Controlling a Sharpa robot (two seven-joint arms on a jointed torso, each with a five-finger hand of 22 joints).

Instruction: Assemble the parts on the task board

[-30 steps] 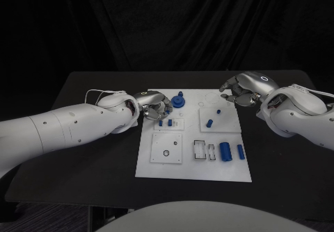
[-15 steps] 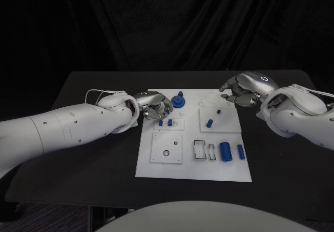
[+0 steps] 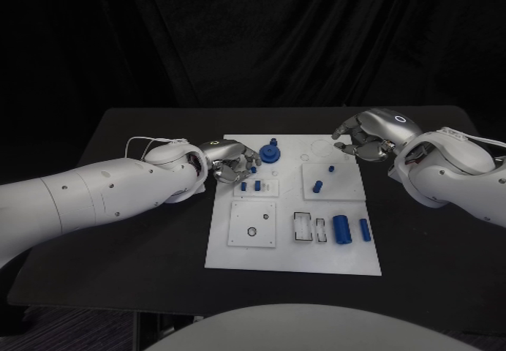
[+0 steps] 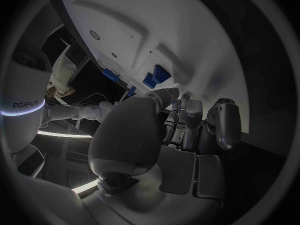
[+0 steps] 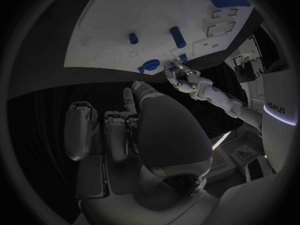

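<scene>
The task board (image 3: 292, 256) lies flat in the middle of the black table (image 3: 148, 241). At its left edge, near the far corner, the left hand (image 3: 230, 162) sits with its fingers curled inward; I cannot tell if they hold anything. Just beside it on the board is a blue round part with a peg (image 3: 271, 152), and two small blue pegs (image 3: 251, 186) stand near. A big blue cylinder (image 3: 341, 228) lies toward the near right. The right hand (image 3: 364, 140) hovers at the far right corner, fingers curled, holding nothing visible.
</scene>
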